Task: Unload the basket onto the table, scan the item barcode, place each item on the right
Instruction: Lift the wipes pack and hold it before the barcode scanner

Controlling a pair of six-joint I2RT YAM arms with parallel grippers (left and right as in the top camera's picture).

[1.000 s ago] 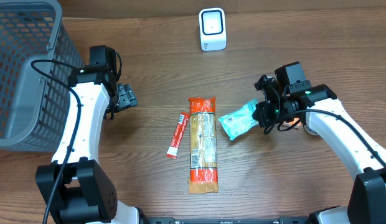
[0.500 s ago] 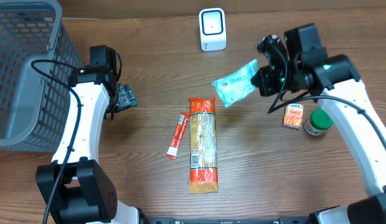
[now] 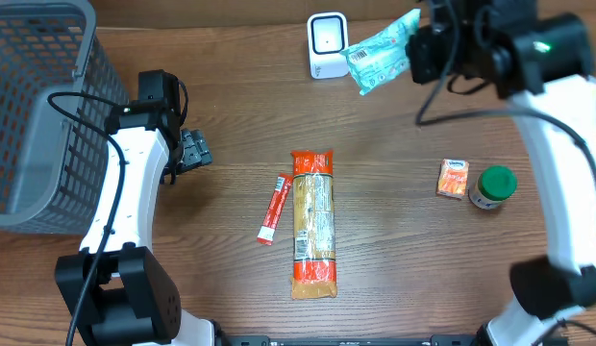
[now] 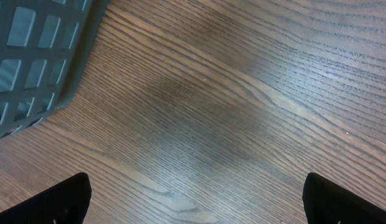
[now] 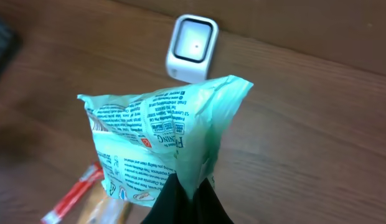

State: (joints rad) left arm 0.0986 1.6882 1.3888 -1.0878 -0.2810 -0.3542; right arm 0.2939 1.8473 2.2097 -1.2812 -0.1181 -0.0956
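Right hand [image 5: 188, 190] is pinching the green packet [image 5: 155, 137] by a corner; I'd be tilting its printed face toward the scanner [image 5: 192, 48] just ahead.

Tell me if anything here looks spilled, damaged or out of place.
Nothing stands out. The green packet hangs pinched by one edge in the right gripper near the white scanner, slightly crumpled at the grip. The long pack, red sachet, orange box and green-lidded jar look intact, nothing spilled.
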